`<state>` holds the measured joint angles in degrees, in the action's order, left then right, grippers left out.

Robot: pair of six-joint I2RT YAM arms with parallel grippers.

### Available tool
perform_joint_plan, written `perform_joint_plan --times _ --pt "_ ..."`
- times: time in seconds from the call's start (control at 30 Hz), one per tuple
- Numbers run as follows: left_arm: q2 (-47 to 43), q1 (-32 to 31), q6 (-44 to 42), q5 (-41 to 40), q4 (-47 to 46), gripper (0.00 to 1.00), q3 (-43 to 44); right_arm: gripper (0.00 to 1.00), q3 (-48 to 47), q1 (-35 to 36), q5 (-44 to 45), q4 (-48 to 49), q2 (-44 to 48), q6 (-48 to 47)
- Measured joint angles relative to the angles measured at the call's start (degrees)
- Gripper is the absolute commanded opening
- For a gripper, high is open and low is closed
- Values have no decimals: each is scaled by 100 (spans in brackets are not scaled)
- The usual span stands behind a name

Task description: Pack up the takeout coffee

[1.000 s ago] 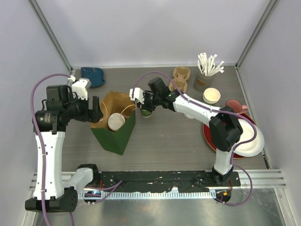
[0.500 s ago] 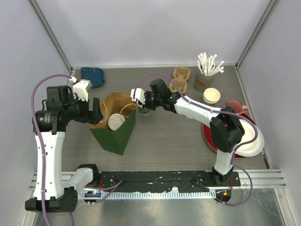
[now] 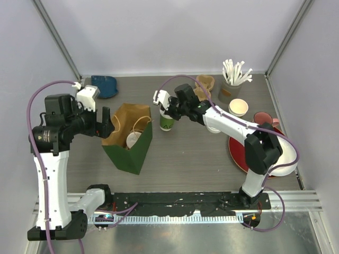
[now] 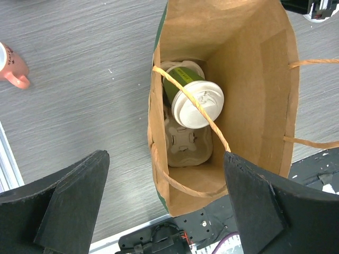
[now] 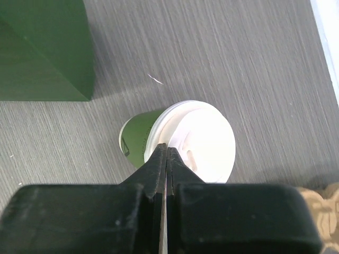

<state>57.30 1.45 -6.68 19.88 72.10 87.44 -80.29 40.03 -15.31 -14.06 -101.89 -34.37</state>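
One takeout coffee (image 3: 167,123), a green cup with a white lid (image 5: 198,140), stands upright on the table just right of the green paper bag (image 3: 139,152). My right gripper (image 5: 166,149) is shut with nothing between its fingers, its tips over the near rim of that lid; it shows from above too, right gripper (image 3: 169,110). A second lidded green cup (image 4: 192,95) lies tilted inside the bag (image 4: 265,79) on a cardboard carrier (image 4: 188,145). My left gripper (image 4: 167,203) hangs open and empty above the bag's near edge, left gripper (image 3: 106,125).
A pink mug (image 3: 263,118), a cream cup (image 3: 238,108), a holder of white sticks (image 3: 231,79) and a cardboard carrier (image 3: 204,83) stand at the back right. A red plate (image 3: 238,153) holds white dishes at the right. A blue object (image 3: 103,85) lies at the back left.
My right gripper has shut and drawn back and up from the standing cup, which now shows whole. My left gripper has opened a little wider and shifted slightly left.
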Motion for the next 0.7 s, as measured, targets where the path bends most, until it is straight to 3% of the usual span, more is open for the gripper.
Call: perform_joint_plan --times 0.2,0.43,0.7 --pt "-4 0 -9 11 116 94 70 1 0 -42 210 -114 299 201" --pt "-4 0 -293 7 393 86 160 1 -101 -42 544 -387 568 332" --pt "-20 0 -693 98 535 91 1058 1 -1209 -42 1102 -938 1040 437"
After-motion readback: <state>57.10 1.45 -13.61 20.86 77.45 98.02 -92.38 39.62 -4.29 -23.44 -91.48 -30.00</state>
